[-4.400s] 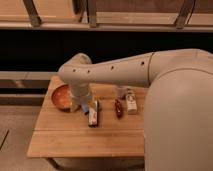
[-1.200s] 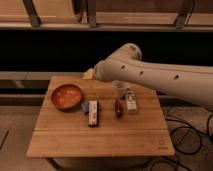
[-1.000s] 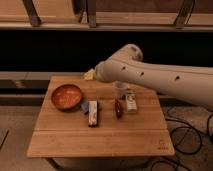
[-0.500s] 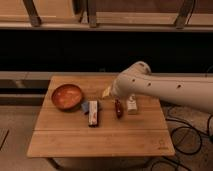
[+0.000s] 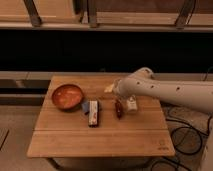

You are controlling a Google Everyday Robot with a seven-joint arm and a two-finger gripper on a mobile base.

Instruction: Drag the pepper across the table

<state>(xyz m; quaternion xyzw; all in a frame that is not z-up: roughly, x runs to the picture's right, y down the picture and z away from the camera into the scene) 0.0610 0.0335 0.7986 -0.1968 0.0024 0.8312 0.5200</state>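
Orange bowl (image 5: 67, 96) sits at the left of the pale wooden surface (image 5: 100, 142), with a white-and-red packet (image 5: 93, 113) just right of it. Near the middle lies the dark red pepper (image 5: 119, 108). The pincer (image 5: 128, 105) hovers well higher than it, jaws spread wide. They do not touch the pepper.

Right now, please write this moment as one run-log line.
gripper: open, raised, close to small dark red pepper; pepper: lying on light wooden table; drag: not yet done

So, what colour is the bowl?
The bowl is orange, camera view; the gripper hovers higher than the pepper.
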